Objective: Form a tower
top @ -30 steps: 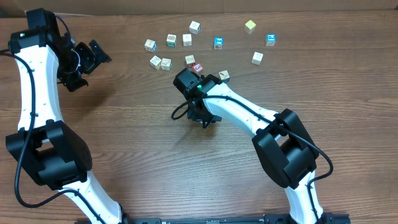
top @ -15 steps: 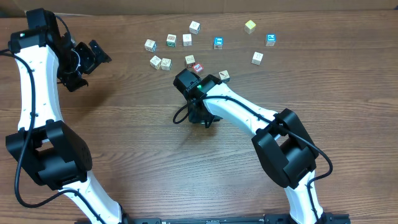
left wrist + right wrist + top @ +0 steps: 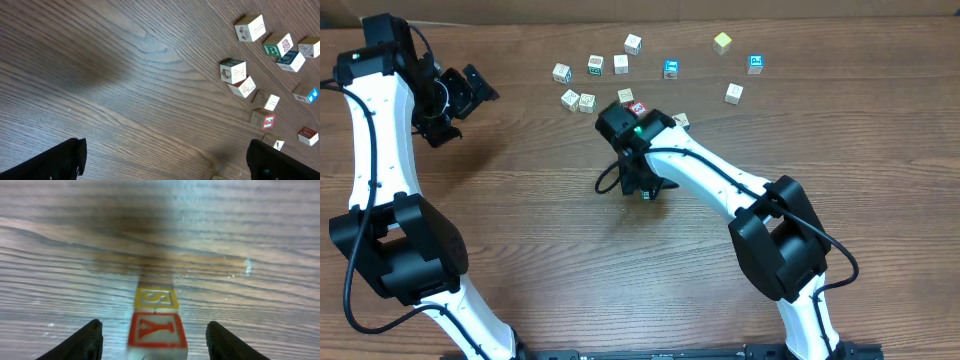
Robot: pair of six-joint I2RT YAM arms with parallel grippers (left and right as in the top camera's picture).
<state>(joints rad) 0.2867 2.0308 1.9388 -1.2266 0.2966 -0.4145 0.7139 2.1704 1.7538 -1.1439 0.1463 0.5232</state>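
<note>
The right gripper [image 3: 641,188] stands released around the tower [image 3: 157,328]: in the right wrist view its two black fingers [image 3: 89,343] are spread to either side of the stack, each with a clear strip of table [image 3: 520,250] between pad and wood, touching nothing. The tower sits midway between those fingers, directly under the palm; from overhead the hand hides nearly all of it, so I cannot tell how many cubes it counts.

The step in hand looks like letting go and getting clear. To do it well, I judge the hand should keep both fingers equally far from the stack and lift straight up along the tower's axis before any sideways move, since a one-cube-wide column would topple at a light brush from a pad or the cable.

The cubes are pale wood with flat faces and crisp edges. The nearest one shows a red-framed Y, the face beyond it a yellow-framed S. Flat wood on flat wood should sit steadily if the edges line up. The table is smooth with a dark brown grain.

Loose cubes [image 3: 620,64] lie scattered beyond the right wrist, apart from the tower. The left gripper [image 3: 165,150] hangs wide open and empty, far off to the side
</note>
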